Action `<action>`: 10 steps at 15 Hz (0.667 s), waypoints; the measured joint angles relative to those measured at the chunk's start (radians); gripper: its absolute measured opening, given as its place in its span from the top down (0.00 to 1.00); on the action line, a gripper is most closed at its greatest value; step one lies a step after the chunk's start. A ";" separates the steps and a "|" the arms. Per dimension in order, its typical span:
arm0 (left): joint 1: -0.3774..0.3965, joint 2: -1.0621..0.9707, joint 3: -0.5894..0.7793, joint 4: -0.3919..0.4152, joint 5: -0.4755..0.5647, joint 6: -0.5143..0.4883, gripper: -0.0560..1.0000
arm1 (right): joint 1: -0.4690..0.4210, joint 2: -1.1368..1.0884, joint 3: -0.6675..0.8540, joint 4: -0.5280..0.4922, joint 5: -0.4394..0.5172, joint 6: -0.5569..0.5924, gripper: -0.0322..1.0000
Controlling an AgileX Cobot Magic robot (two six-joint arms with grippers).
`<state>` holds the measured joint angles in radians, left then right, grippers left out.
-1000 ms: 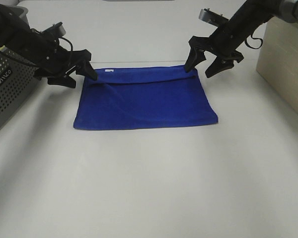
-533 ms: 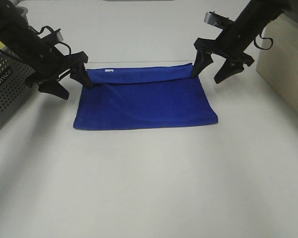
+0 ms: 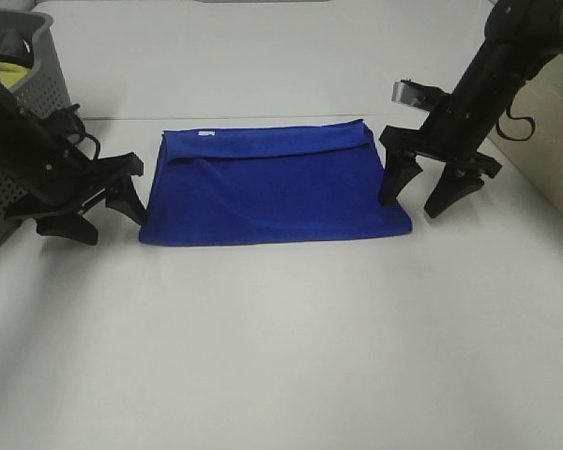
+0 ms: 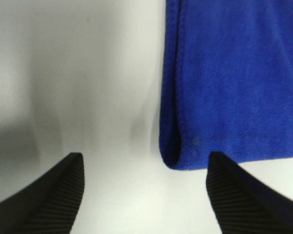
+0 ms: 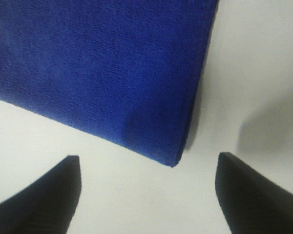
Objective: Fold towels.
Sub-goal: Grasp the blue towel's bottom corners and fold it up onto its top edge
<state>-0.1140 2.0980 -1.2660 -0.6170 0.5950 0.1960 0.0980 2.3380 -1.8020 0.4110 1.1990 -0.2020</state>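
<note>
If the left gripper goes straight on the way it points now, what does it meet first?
Probably the towel: its corner lies between the open jaws of the left gripper. One finger would land on bare table. The height above it is unclear.

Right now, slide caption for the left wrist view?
Open left gripper frames a corner of the folded blue towel.
</note>
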 joint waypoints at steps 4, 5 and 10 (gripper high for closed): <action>-0.058 0.014 0.001 -0.043 -0.116 0.048 0.31 | 0.000 0.000 0.061 0.014 -0.132 -0.006 0.25; -0.059 0.029 0.001 -0.048 -0.133 0.048 0.31 | 0.000 0.000 0.064 0.026 -0.158 -0.019 0.25; -0.059 0.063 -0.018 -0.080 -0.183 0.051 0.32 | 0.000 0.019 0.065 0.095 -0.191 -0.036 0.25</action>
<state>-0.1730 2.1610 -1.2840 -0.6970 0.4120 0.2470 0.0980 2.3570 -1.7370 0.5060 1.0080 -0.2380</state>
